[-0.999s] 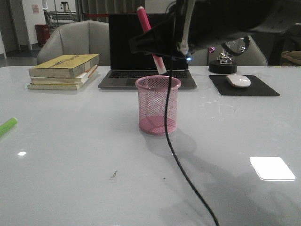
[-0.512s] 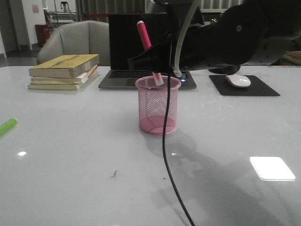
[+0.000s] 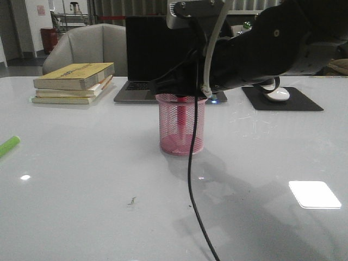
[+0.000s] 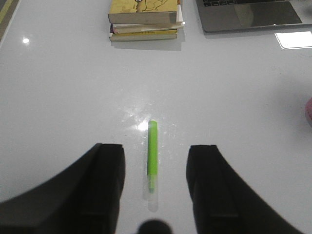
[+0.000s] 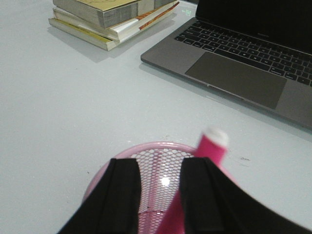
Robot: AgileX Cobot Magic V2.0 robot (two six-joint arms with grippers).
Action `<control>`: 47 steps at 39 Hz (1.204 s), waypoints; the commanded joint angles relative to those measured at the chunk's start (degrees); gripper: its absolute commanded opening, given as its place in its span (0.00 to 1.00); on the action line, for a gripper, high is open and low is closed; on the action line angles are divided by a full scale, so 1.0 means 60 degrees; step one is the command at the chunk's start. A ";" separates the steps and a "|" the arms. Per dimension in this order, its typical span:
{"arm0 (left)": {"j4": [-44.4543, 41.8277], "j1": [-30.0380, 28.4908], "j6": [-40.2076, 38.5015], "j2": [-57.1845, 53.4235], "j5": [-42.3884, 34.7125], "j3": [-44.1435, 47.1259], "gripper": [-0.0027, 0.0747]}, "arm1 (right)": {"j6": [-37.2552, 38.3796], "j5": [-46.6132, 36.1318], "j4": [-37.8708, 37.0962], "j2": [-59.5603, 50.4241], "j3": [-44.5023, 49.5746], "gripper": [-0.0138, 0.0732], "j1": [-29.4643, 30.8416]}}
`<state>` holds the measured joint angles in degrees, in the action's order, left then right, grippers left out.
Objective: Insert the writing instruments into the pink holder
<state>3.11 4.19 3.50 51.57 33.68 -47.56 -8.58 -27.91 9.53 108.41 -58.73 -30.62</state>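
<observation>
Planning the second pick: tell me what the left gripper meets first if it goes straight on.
Most likely the lime green marker, lying on the table well beyond the open fingers of the left gripper; depth is unclear.

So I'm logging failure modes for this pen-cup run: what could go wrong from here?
The pink marker stands inside the pink holder, still between the right gripper's fingers; pulling away could snag it or tip the light mesh cup. The green marker lies flat on the table, well below the open left gripper's fingers, so a pinch could roll it away.
</observation>
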 commanded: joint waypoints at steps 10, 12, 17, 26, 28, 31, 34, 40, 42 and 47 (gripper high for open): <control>0.0098 -0.0026 -0.0002 -0.0037 -0.0641 -0.0353 0.52 | -0.5323 0.2802 0.4168 -0.4640 -0.0242 0.55 0.1902; 0.0098 -0.0026 -0.0002 -0.0037 -0.0641 -0.0353 0.52 | -0.6035 0.3531 0.4904 -0.5575 -0.0242 0.55 0.2637; 0.0098 -0.0026 -0.0002 -0.0037 -0.0641 -0.0353 0.52 | -0.6148 0.6175 0.5113 -0.7381 -0.0223 0.52 0.5080; 0.0098 -0.0026 -0.0002 -0.0037 -0.0641 -0.0353 0.52 | -0.5805 0.7994 0.4917 -0.9443 0.2349 0.51 0.7332; 0.0098 -0.0026 -0.0002 -0.0037 -0.0641 -0.0353 0.52 | -0.5805 0.7674 0.5192 -0.9854 0.3193 0.51 0.7332; 0.0098 -0.0026 -0.0002 -0.0037 -0.0641 -0.0353 0.52 | -0.5805 0.7153 0.5510 -1.0387 0.4027 0.51 0.7332; 0.0098 -0.0026 -0.0002 -0.0037 -0.0641 -0.0353 0.52 | -0.5805 0.7103 0.5552 -1.0728 0.4446 0.51 0.7332; 0.0098 -0.0026 -0.0002 -0.0037 -0.0641 -0.0353 0.52 | -0.5805 0.7554 0.5898 -1.0794 0.4507 0.51 0.7133; 0.0098 -0.0026 -0.0002 -0.0037 -0.0641 -0.0353 0.52 | -0.5816 0.7507 0.5899 -1.0794 0.4507 0.51 0.7069; 0.0098 -0.0026 -0.0002 -0.0037 -0.0641 -0.0353 0.52 | -0.5853 0.7332 0.5899 -1.0794 0.4507 0.51 0.6875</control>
<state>3.11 4.19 3.50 51.57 33.68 -47.56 -43.38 20.04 43.11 44.11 -30.12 11.23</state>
